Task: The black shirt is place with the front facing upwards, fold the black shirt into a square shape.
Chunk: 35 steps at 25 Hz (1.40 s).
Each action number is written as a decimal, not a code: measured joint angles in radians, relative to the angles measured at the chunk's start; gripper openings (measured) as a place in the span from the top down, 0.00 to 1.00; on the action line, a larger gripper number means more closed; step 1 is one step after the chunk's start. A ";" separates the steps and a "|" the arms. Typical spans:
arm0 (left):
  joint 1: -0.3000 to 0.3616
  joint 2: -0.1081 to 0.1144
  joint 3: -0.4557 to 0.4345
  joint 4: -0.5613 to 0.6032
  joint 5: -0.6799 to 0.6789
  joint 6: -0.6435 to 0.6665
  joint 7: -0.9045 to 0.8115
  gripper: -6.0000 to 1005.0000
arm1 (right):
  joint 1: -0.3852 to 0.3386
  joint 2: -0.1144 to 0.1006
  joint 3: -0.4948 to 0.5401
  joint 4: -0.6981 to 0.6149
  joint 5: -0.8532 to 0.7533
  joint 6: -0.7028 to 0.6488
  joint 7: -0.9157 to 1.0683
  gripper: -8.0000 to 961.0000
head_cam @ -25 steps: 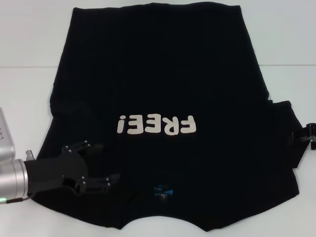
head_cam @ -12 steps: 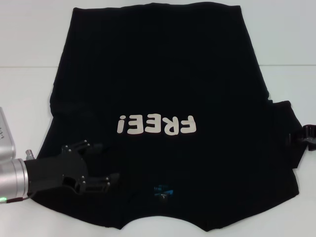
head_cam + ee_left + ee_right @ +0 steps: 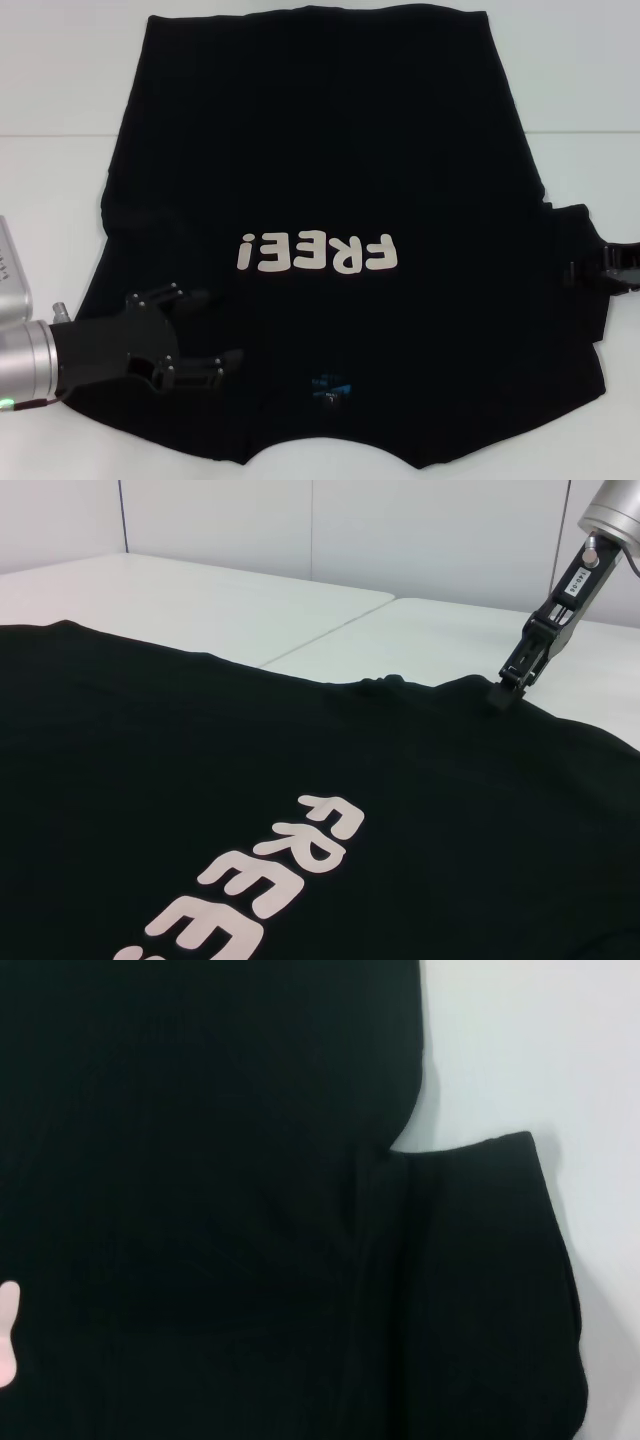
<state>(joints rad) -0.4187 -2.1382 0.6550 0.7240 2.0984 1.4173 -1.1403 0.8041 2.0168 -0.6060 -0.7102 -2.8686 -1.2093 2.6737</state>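
The black shirt [image 3: 320,150] lies flat and face up on the white table [image 3: 60,80], collar towards me. Its cream "FREE!" lettering [image 3: 318,253] and blue-marked neck label [image 3: 330,387] show. My left gripper [image 3: 208,330] is open, low over the shirt's near left shoulder. My right gripper [image 3: 592,268] is open at the right sleeve [image 3: 585,300], its tips over the sleeve's edge. The left wrist view shows the shirt [image 3: 150,760], the lettering [image 3: 260,880] and the right gripper [image 3: 503,692] down on the cloth. The right wrist view shows the shirt [image 3: 200,1160] and that sleeve [image 3: 480,1260].
White table surface [image 3: 590,70] lies bare around the shirt on both sides, with a seam line [image 3: 50,136] across it. The shirt's hem reaches the far edge of the view. A white wall [image 3: 430,530] stands behind the table.
My right gripper has moved left from the view's edge onto the right sleeve. The left gripper and the shirt have stayed still.
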 joint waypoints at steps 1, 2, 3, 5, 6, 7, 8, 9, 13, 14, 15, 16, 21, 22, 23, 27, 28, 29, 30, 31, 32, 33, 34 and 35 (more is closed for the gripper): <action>0.000 0.000 0.000 0.000 0.000 0.000 0.000 0.07 | 0.000 0.000 0.000 0.000 0.000 0.001 0.000 0.24; 0.000 0.000 0.000 0.000 0.000 0.000 -0.001 0.07 | 0.000 0.000 0.000 -0.002 0.000 0.001 0.000 0.24; 0.000 0.000 0.000 0.000 0.000 -0.002 -0.001 0.07 | 0.000 0.000 0.000 -0.003 0.000 0.002 0.001 0.24; 0.000 0.000 0.000 0.000 0.000 -0.005 -0.002 0.07 | 0.000 0.000 0.000 -0.006 0.000 0.003 -0.001 0.25; 0.000 0.000 0.000 0.000 0.000 -0.007 -0.003 0.07 | 0.000 0.000 0.000 -0.007 0.000 0.004 -0.002 0.28; 0.000 0.000 0.000 0.000 0.000 -0.009 -0.003 0.07 | 0.000 0.000 0.000 -0.009 -0.001 0.005 -0.004 0.32; 0.000 0.000 0.000 0.000 0.000 -0.010 -0.004 0.07 | 0.000 0.000 -0.001 -0.010 -0.001 0.005 -0.004 0.36; 0.000 0.000 0.000 0.000 0.000 -0.010 -0.004 0.07 | 0.000 0.000 -0.003 -0.012 -0.002 0.005 -0.004 0.39; 0.000 0.000 0.000 0.000 0.000 -0.011 -0.005 0.07 | 0.000 0.000 -0.023 -0.013 -0.002 0.007 0.001 0.56; 0.000 0.000 0.000 0.000 0.000 -0.012 -0.005 0.07 | 0.000 0.000 -0.024 -0.013 -0.002 0.007 0.001 0.60; 0.000 0.000 0.000 0.000 0.000 -0.012 -0.005 0.07 | 0.000 0.000 -0.024 -0.013 -0.002 0.007 0.001 0.64; 0.000 0.000 0.000 0.000 0.000 -0.013 -0.005 0.07 | 0.000 0.000 -0.024 -0.013 -0.002 0.007 0.001 0.69; 0.000 0.000 0.000 0.000 0.000 -0.014 -0.005 0.07 | 0.003 0.000 -0.025 -0.014 -0.002 0.007 0.001 0.80; 0.000 0.000 0.000 0.000 0.000 -0.014 -0.006 0.07 | 0.004 0.000 -0.025 -0.014 -0.004 0.007 0.001 0.82; 0.000 0.000 0.000 0.000 0.000 -0.014 -0.006 0.07 | 0.004 0.000 -0.025 -0.014 -0.004 0.007 0.001 0.84; 0.001 0.000 -0.003 0.000 0.000 -0.015 -0.006 0.07 | 0.004 0.000 -0.026 -0.014 -0.006 0.007 0.001 0.93; 0.002 0.000 -0.004 0.000 0.000 -0.015 -0.006 0.07 | 0.004 -0.001 -0.026 -0.015 -0.005 0.007 0.001 0.95; 0.002 0.000 -0.004 0.000 0.000 -0.015 -0.006 0.07 | 0.004 -0.002 -0.026 -0.016 -0.004 0.007 0.000 0.97; 0.002 0.000 -0.005 0.000 0.000 -0.015 -0.006 0.07 | 0.004 -0.004 -0.026 -0.018 -0.003 0.007 -0.001 0.97; 0.003 0.000 -0.005 0.000 0.000 -0.015 -0.006 0.07 | 0.003 -0.006 -0.026 -0.025 -0.002 0.007 -0.001 0.97; 0.003 0.000 -0.006 0.000 0.000 -0.015 -0.006 0.07 | 0.001 -0.007 -0.025 -0.034 -0.001 0.006 -0.001 0.97; 0.004 0.000 -0.006 0.000 0.000 -0.015 -0.006 0.07 | -0.004 -0.008 -0.023 -0.054 -0.001 0.006 0.000 0.97; 0.004 0.000 -0.006 0.000 0.000 -0.015 -0.006 0.07 | -0.012 -0.008 -0.018 -0.086 0.006 -0.002 0.001 0.97; 0.004 0.000 -0.005 0.000 0.000 -0.015 -0.006 0.07 | -0.012 -0.008 -0.018 -0.086 0.006 -0.002 0.001 0.96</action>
<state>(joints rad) -0.4143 -2.1382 0.6498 0.7240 2.0984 1.4019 -1.1459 0.7922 2.0083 -0.6238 -0.7964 -2.8624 -1.2109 2.6747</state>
